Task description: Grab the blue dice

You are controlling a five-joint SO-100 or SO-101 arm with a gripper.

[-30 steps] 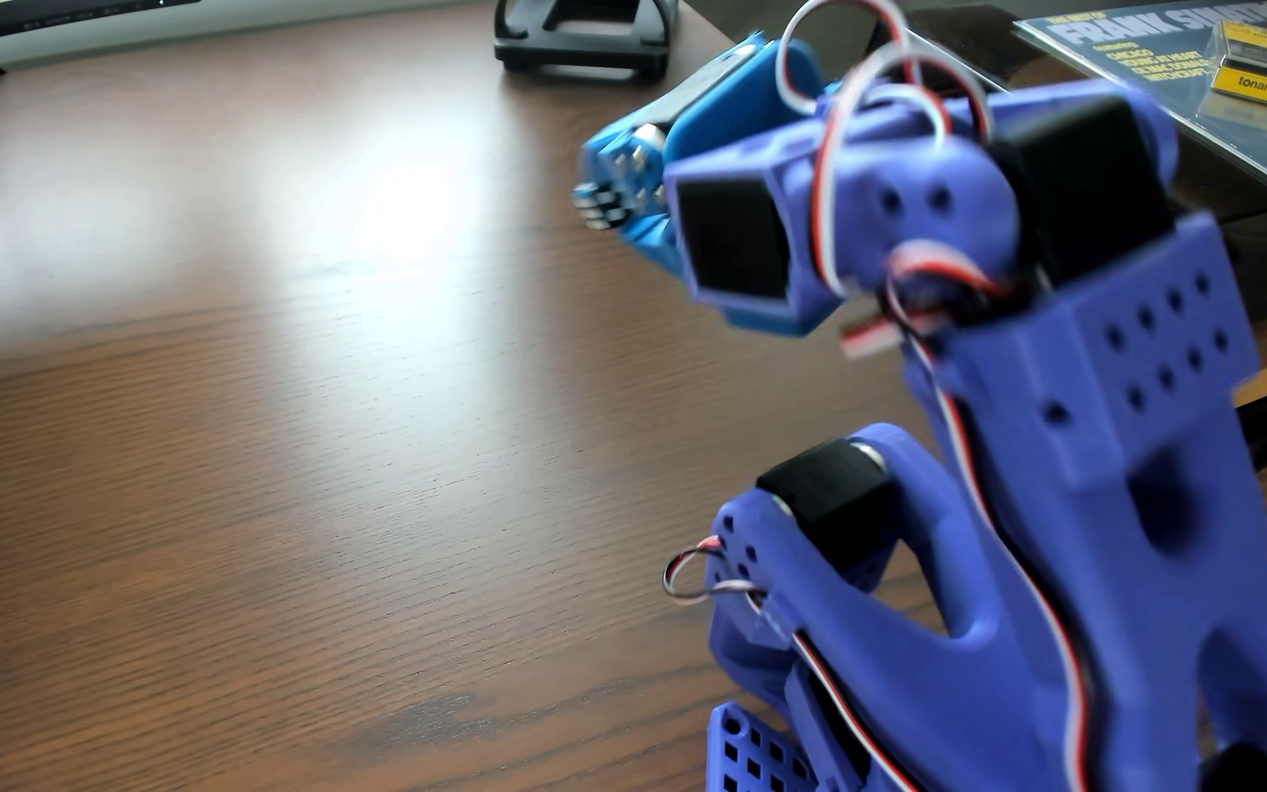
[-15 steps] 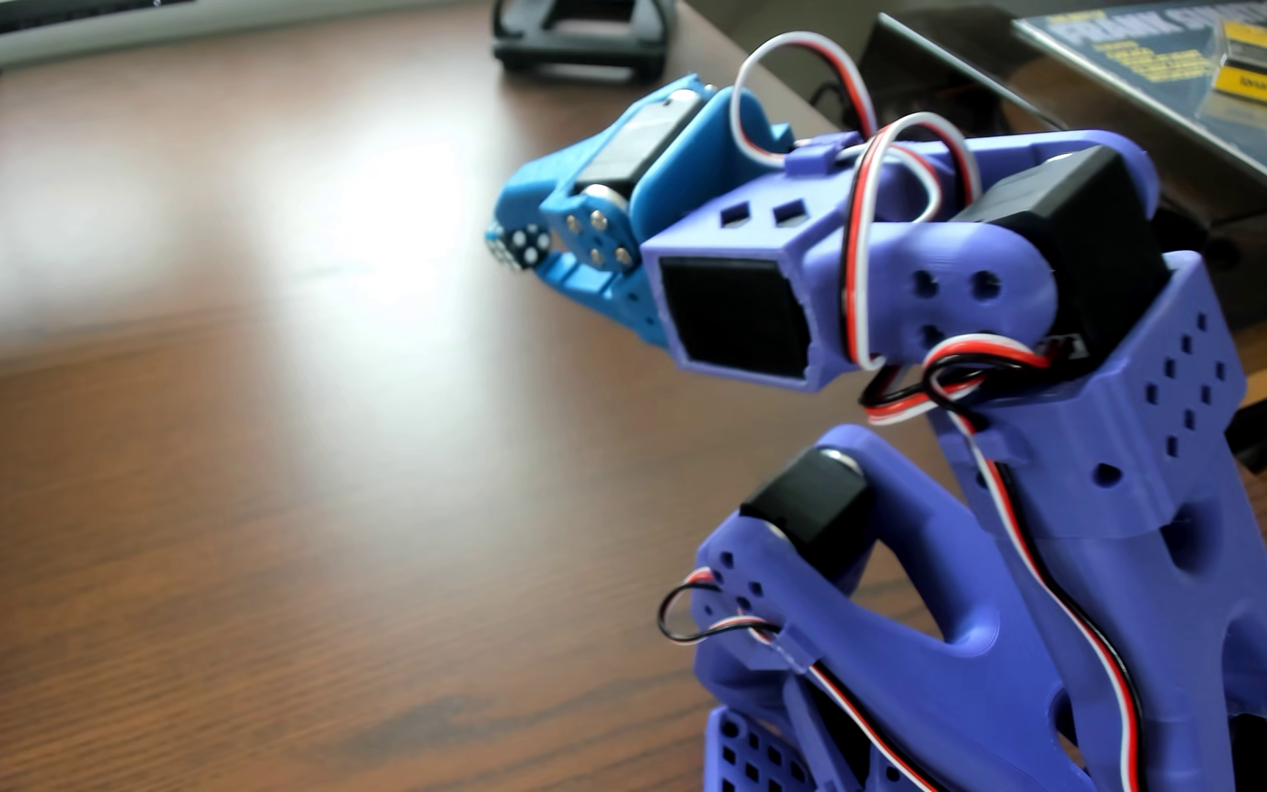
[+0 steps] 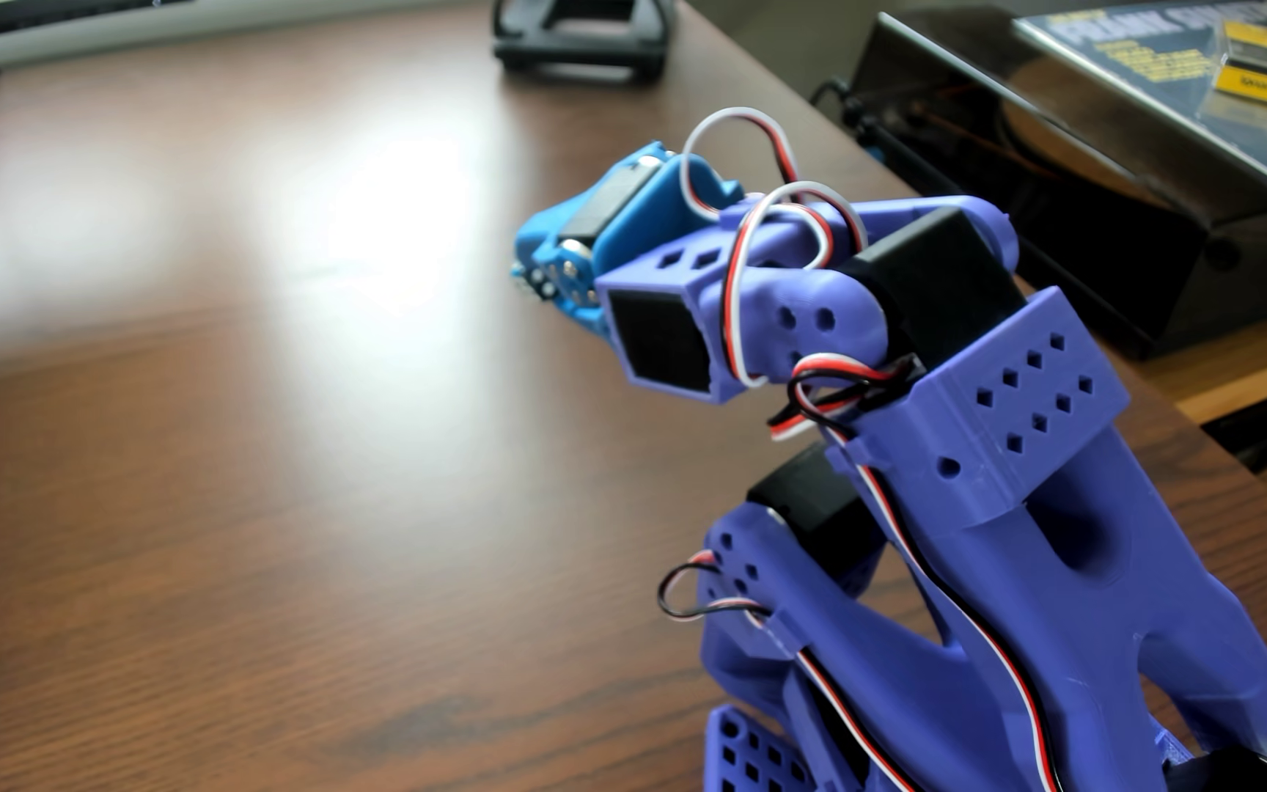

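The purple arm reaches from the lower right toward the middle of the brown wooden table. Its bright blue gripper points away from the camera and down, well above the table top. The gripper's body and servo hide the jaws. A tiny dark thing with pale dots peeks out at the gripper's lower left tip. It looks like the blue dice, but it is blurred. I cannot tell whether it is held or lies on the table.
A black plastic object stands at the table's far edge. A black box with a printed sleeve on it sits off the table's right edge. Red-white-black servo wires loop above the wrist.
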